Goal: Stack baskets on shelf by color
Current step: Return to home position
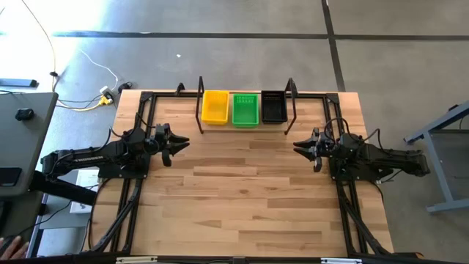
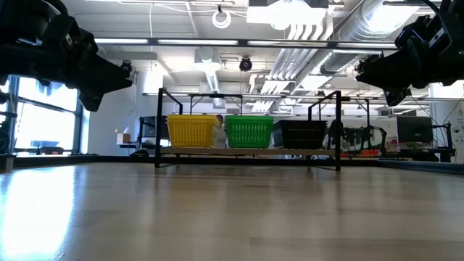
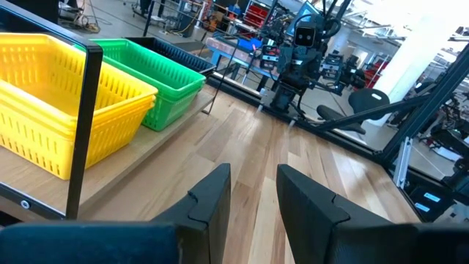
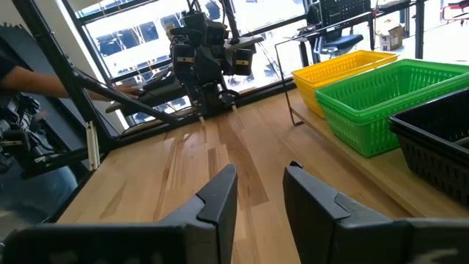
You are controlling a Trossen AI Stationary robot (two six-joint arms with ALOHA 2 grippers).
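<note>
The shelf (image 2: 246,151), a light-wood board with black upright frames, stands at the table's far edge. On it, from left to right, rest nested yellow baskets (image 1: 215,107), nested green baskets (image 1: 245,109) and nested black baskets (image 1: 274,106), all on their bottoms. The left wrist view shows the yellow (image 3: 66,110) and green baskets (image 3: 157,81) side by side. My left gripper (image 1: 178,145) hovers open at the table's left, short of the shelf. My right gripper (image 1: 302,147) hovers open at the right, facing it. Nothing lies between either pair of fingers (image 3: 212,198) (image 4: 220,194).
Bare wooden tabletop (image 1: 242,191) stretches between the two arms and toward the near edge. Black metal rails (image 1: 135,198) (image 1: 348,205) run along both sides under the arms. A person's hand (image 1: 11,246) shows off the table's near left corner.
</note>
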